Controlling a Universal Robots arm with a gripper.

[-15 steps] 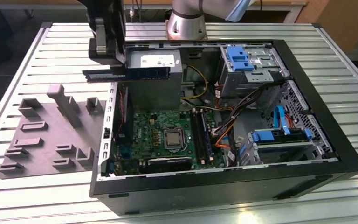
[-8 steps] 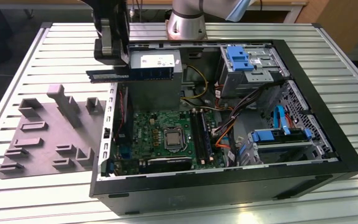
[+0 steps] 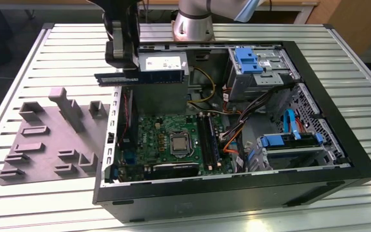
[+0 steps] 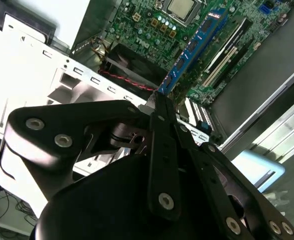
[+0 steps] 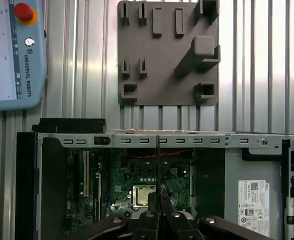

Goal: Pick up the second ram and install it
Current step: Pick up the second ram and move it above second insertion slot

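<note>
tool (image 3: 125, 72): clamped shut on the second ram (image 3: 108, 79) | ram: held level above the open computer case (image 3: 340, 159), near the edge beside the grey tray (image 3: 50, 140) | bench (image 3: 63, 38): carries both

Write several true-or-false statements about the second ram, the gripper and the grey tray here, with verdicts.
1. The gripper holds the second ram in the air over the open computer case. True.
2. The second ram is seated in a slot on the motherboard. False: it is clamped in the jaws, clear of the board.
3. The grey tray lies on the table beside the case, on the exterior view's left. True.
4. The grey tray sits inside the case. False: it is outside, on the table.
</note>
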